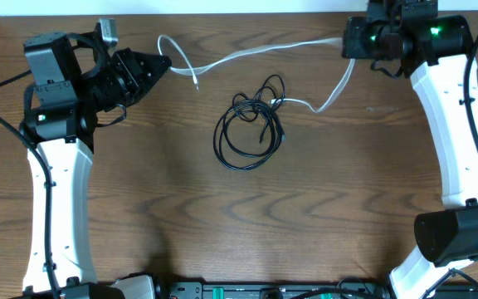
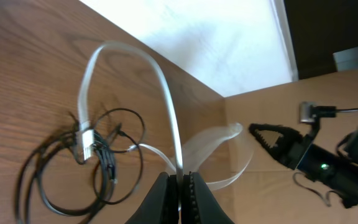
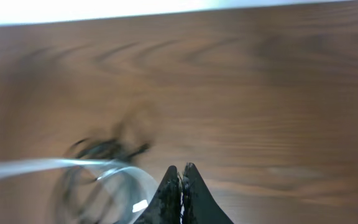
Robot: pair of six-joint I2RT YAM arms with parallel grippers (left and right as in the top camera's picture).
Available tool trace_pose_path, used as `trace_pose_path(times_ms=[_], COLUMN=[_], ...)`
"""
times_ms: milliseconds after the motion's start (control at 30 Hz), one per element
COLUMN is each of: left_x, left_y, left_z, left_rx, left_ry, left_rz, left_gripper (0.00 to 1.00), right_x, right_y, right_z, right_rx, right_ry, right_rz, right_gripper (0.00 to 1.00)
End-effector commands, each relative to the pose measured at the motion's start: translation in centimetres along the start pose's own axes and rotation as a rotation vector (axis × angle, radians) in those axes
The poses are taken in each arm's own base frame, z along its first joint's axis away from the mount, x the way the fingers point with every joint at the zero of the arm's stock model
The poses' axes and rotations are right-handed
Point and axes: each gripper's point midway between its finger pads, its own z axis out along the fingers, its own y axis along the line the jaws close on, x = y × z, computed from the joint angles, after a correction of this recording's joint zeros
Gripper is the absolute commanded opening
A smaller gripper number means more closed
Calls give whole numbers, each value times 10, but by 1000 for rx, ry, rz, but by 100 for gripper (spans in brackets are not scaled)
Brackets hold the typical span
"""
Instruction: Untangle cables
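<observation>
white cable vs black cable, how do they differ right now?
White cable is strung between left gripper and right gripper, both shut on it; black cable lies loose, ungripped. White cable runs long and open; black cable sits coiled. Shared: both thin, meeting at the coil.

A: What is the setting?
B: A dark brown, wood-grain worktop (image 1: 247,216) — evenly lit.
A: And past its edge?
B: A bright white strip (image 1: 222,7) along the far side. The left wrist view shows a cardboard-brown panel (image 2: 253,199) beside it, with a dark patch (image 2: 328,31) above.
</observation>
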Motion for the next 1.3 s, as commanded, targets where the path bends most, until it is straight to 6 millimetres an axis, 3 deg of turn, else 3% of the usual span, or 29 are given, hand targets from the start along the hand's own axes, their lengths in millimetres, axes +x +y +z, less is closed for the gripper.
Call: trace_pose_path(times_ms=[0,33,67,133,167,233,300,400,467,567,700,800,933,1267], left_x=[-4,-4,-3,-3,-3,-3,-3,-3,-3,1,5,12,18,23], left_y=[3,3,4,4,4,4,4,4,4,8,38,57,62,69], left_z=[-2,-2,-2,-2,-2,-2,-2,-2,-2,-2,-6,-10,-12,-15], left_rx=[-28,-29,-30,-30,-30,-30,-31,-31,-32,-49,-200,-296,-321,-362], left_ry=[-18,-17,-15,-15,-15,-15,-15,-14,-13,0,-5,6,29,37], left_rz=[66,65,62,62,65,84,108,137,147,160,99,66,61,41], left_gripper=[10,17,35,60,66,74,76,76,75,76,76,75,75,75], right_x=[-8,-11,-16,-33,-41,-64,-80,-86,-77,-53,-20,0,24,93], right_y=[-55,-64,-74,-87,-92,-102,-100,-76,-60,-31,10,38,60,106], right_z=[2,2,4,3,0,-13,-27,-40,-38,-28,-9,10,38,108], right_rx=[289,328,359,342,321,238,96,-166,-256,-322,-361,-388,-378,-420], right_ry=[-42,-53,-71,-127,-152,-219,-256,-263,-225,-128,4,83,168,414], right_rz=[16,21,24,47,59,77,72,10,-13,-54,-103,-137,-172,-116], right_gripper=[1,1,1,1,1,1,1,1,3,18,41,48,54,52])
